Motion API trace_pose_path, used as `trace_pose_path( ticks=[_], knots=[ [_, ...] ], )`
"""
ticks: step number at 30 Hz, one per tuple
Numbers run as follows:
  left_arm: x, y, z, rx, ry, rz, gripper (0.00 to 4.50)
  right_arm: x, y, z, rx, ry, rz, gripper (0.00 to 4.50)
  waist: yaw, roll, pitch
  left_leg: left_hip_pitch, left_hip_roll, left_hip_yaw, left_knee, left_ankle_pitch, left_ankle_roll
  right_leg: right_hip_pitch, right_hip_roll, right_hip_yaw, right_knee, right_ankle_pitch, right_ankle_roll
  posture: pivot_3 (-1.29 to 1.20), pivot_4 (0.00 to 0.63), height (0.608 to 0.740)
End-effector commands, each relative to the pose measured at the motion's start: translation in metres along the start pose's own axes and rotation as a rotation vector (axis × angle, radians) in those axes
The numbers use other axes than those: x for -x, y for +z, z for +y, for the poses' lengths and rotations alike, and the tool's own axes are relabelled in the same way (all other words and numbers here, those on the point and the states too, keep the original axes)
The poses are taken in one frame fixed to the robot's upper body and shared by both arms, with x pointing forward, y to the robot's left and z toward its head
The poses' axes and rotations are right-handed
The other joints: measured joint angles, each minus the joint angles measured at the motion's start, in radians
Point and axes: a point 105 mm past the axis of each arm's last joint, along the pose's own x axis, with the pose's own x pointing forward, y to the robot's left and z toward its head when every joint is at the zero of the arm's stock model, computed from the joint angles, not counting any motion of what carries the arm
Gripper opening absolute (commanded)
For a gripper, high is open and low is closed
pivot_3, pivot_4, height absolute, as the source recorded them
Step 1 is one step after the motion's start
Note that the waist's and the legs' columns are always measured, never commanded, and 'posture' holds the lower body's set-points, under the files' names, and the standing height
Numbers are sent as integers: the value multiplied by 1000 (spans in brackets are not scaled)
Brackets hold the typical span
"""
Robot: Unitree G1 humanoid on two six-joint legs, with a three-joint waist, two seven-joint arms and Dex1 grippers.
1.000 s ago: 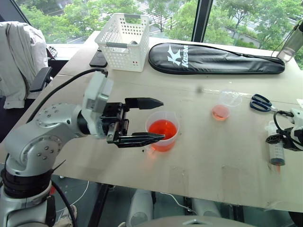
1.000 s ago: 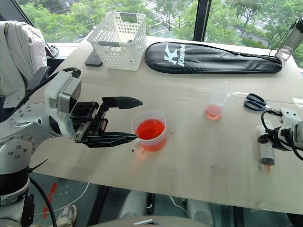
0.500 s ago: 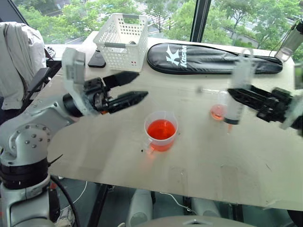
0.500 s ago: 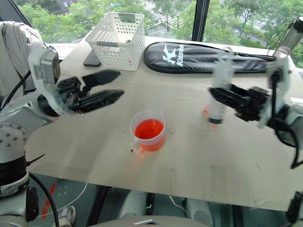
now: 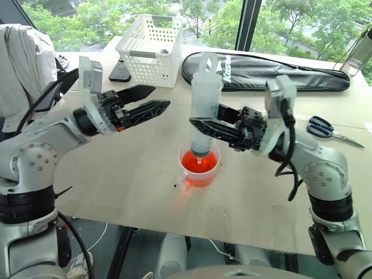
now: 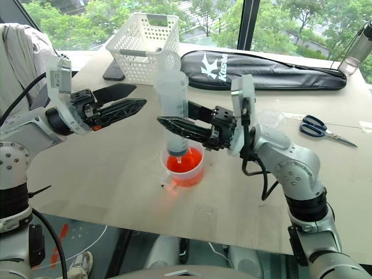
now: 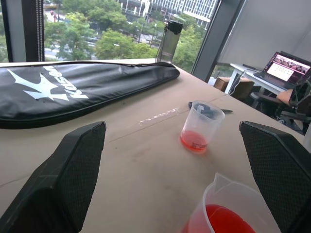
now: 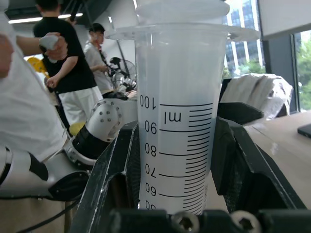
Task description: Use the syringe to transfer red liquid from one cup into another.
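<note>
Our right hand [image 5: 203,129] grips the syringe [image 5: 203,110] upright, tip just above the measuring cup [image 5: 199,165]. Our left hand [image 5: 152,99] hangs wide open and empty. We judge drawing up and transfer to the small cup [image 7: 200,127] remain.

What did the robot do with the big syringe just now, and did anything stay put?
The right gripper carried the syringe from the table's right edge across to the big cup and now holds it upright, tip down above the red liquid. The left gripper, open and empty, pulled back from the big cup toward the basket. The cups, the scissors and the black bag stayed put.
</note>
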Motion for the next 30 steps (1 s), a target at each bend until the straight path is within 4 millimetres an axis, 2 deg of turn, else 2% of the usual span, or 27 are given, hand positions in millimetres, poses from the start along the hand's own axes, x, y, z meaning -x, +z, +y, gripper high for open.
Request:
trace_pose_path(
  ticks=[1,8,14,22,30],
  knots=[
    [4,25,-15,-59,-56,-40,4500,-2,3,-2,93,26,-35,1568,-1,0,0,0,0,0,0,0,0,0,0,0,1,0,0,0,150,724],
    [-2,58,-34,-39,-190,-80,4500,5,-26,-12,124,-2,-21,1568,1,-1,0,1,0,0,0,0,0,1,0,0,1,0,0,0,150,724],
    [-15,50,-38,-160,-242,6,4500,-1,-34,-9,144,54,-31,1568,-2,-1,1,2,0,1,0,0,0,1,1,1,2,0,0,0,150,724],
    [-22,48,-36,-196,-324,34,4500,3,-38,3,125,189,-7,1566,0,-1,1,2,0,1,0,0,-1,1,1,1,1,0,0,0,150,724],
    [-33,47,-40,-215,-435,67,4500,3,-44,-7,119,228,40,1566,0,-1,1,2,0,1,1,0,-1,1,1,1,2,0,0,0,150,724]
  ],
)
